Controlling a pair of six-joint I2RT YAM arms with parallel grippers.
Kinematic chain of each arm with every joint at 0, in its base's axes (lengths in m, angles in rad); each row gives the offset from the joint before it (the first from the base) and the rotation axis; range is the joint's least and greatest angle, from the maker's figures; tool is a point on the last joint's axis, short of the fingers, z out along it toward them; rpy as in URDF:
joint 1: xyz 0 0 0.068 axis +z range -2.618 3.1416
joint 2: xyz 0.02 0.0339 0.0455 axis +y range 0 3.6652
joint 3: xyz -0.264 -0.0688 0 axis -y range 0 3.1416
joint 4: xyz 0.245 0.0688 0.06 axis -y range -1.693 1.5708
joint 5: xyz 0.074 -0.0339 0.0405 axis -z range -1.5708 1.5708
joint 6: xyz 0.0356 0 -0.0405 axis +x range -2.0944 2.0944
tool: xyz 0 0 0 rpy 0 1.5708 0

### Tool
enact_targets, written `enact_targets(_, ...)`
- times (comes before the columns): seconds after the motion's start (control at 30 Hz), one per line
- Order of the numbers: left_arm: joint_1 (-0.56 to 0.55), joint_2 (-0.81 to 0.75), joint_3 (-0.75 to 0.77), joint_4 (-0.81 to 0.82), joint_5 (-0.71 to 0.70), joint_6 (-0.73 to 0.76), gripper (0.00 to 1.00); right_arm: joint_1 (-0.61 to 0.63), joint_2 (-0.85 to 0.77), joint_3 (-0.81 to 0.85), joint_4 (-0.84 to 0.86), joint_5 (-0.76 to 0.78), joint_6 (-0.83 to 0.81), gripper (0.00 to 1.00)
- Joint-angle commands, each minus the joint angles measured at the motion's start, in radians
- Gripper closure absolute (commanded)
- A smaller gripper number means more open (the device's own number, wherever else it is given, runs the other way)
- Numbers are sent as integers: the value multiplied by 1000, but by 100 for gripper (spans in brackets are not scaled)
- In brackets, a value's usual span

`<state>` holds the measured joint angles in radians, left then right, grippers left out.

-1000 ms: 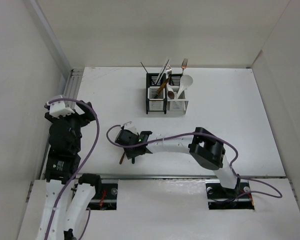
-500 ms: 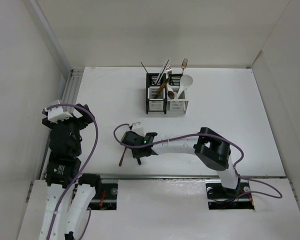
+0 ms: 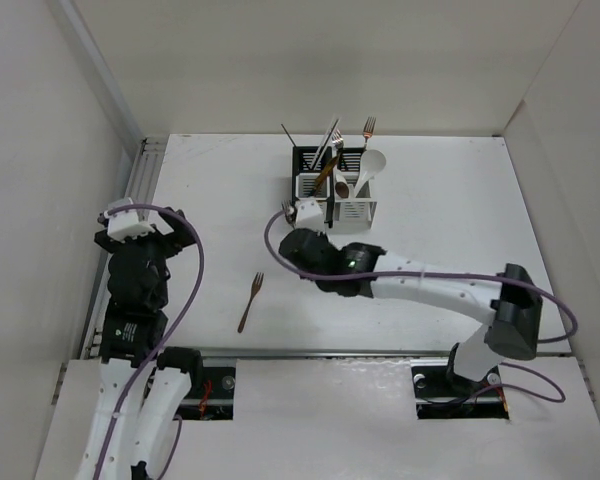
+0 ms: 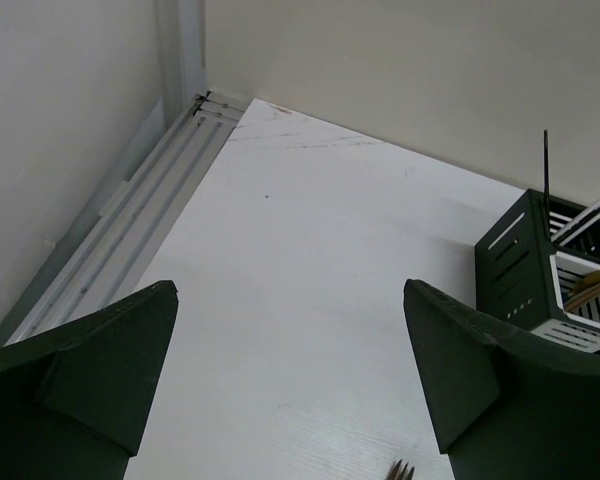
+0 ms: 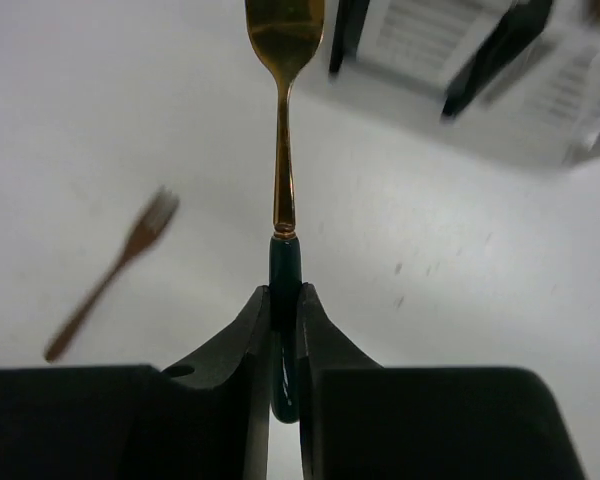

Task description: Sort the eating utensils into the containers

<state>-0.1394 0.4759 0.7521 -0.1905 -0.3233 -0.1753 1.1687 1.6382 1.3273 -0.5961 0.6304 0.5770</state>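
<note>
Eating utensils [image 3: 372,165] are standing in the two joined containers [image 3: 332,205] at the far middle of the tabletop [image 3: 460,220], their heads and handles poking up. One brown fork [image 3: 250,300] is lying alone on the tabletop, well apart from them, toward the near edge. The right gripper [image 5: 283,300] is hovering just beside the containers' near left corner, its jaws pinching the dark green handle of a gold-headed piece [image 5: 283,150]. The left gripper [image 4: 290,330] is hanging over the left side, jaws spread wide and holding nothing.
</note>
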Motion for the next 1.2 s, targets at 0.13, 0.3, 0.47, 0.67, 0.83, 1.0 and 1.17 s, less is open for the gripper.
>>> enact_targets(0.13,3,96,-22,155,52,81,5,-355,-189,66,595,-194,-547,100)
enact_targets(0.3,3,182,-31,275,148,143,5,-602,-20,151,898,-524,-750,100)
enact_targets(0.47,3,295,-13,422,231,143,4,-800,195,259,1094,-934,-740,100)
enact_targets(0.67,14,467,20,520,257,134,4,-856,356,159,1562,-1066,-686,100)
enact_targets(0.83,52,556,59,531,309,97,4,-923,434,253,1529,-1189,-606,100)
enact_targets(1.0,72,584,59,549,309,77,4,-923,410,147,1585,-1209,-606,100)
enact_targets(1.17,81,593,59,534,319,77,4,-923,336,139,1544,-1210,-606,100)
